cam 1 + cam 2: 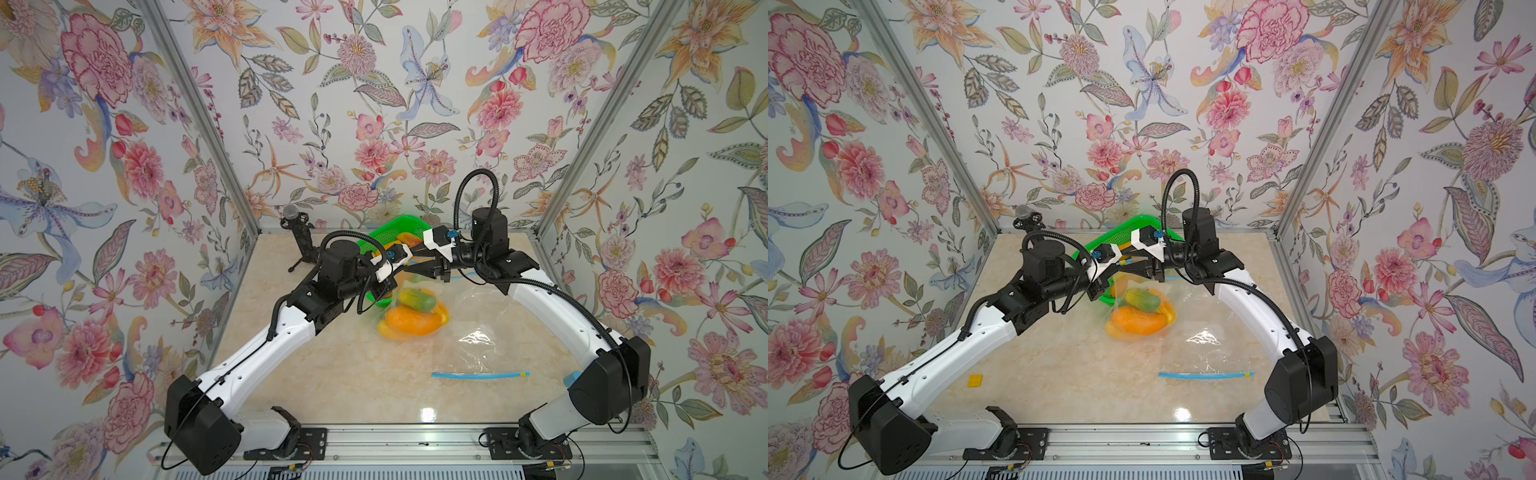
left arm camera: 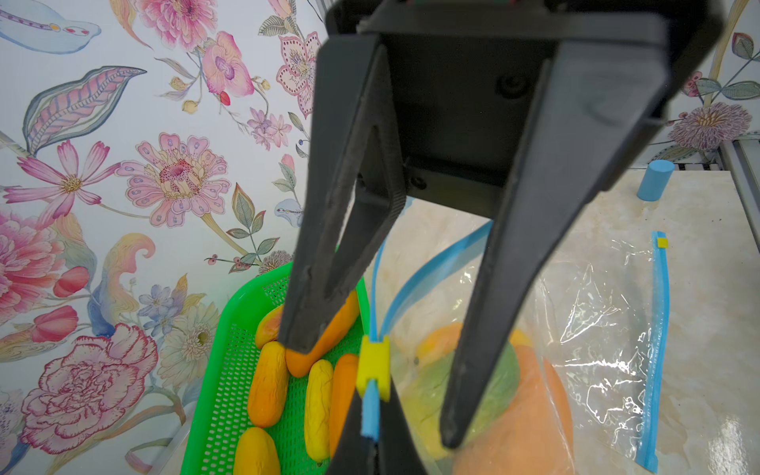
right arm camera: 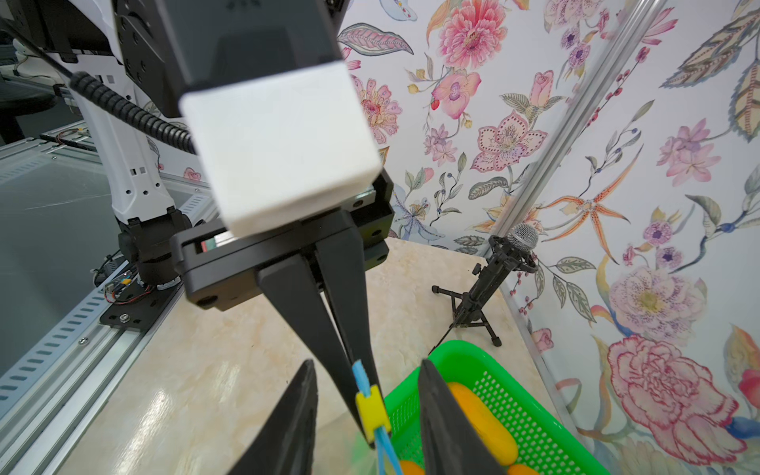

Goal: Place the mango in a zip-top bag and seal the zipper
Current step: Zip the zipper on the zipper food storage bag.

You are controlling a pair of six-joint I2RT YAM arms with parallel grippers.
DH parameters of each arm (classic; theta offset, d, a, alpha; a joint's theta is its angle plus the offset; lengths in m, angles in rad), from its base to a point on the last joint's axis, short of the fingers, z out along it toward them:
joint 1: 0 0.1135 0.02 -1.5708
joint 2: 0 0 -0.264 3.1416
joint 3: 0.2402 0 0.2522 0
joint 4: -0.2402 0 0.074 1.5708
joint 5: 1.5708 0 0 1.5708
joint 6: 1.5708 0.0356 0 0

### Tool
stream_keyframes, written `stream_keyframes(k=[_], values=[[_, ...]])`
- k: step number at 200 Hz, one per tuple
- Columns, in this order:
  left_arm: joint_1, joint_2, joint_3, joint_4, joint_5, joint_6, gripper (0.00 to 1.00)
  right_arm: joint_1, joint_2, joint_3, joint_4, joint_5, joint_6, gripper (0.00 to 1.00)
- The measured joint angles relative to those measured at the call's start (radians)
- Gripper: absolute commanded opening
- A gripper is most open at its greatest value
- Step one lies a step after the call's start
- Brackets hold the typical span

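Observation:
A clear zip-top bag (image 1: 419, 291) stands next to the green basket, its blue zipper lifted. It holds a green-yellow mango (image 1: 417, 300) on top of orange mangoes (image 1: 411, 323). My left gripper (image 2: 370, 442) is shut on the end of the blue zipper strip (image 2: 369, 411), just behind the yellow slider (image 2: 373, 366). My right gripper (image 3: 366, 370) is open, with one finger on each side of the yellow slider (image 3: 372, 411) and neither touching it. In both top views the two grippers meet above the bag (image 1: 1140, 299).
The green basket (image 1: 376, 241) behind the bag holds several more mangoes (image 2: 269, 382). A second, empty bag (image 1: 482, 349) lies flat, its blue zipper (image 1: 480, 374) nearest the front. At back left stands a microphone stand (image 1: 297, 237). A blue cylinder (image 2: 656, 181) and a small yellow piece (image 1: 975, 380) lie on the table.

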Motion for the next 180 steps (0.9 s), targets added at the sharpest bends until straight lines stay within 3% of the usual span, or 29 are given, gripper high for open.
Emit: stream_keyframes(k=[19,61,89,180], values=[[0.000,0.000,0.000,-0.004,0.000,0.004,0.00,0.005,0.000,0.001,-0.045,0.016,-0.034,0.26],[0.000,0.000,0.000,-0.004,0.000,0.011,0.00,0.005,0.000,0.003,-0.092,0.042,-0.080,0.24],[0.000,0.000,0.000,-0.006,0.002,0.011,0.00,0.002,0.000,0.003,-0.096,0.056,-0.097,0.16],[0.002,-0.002,-0.006,0.005,0.001,0.010,0.00,-0.005,-0.024,-0.011,-0.109,0.100,-0.109,0.08]])
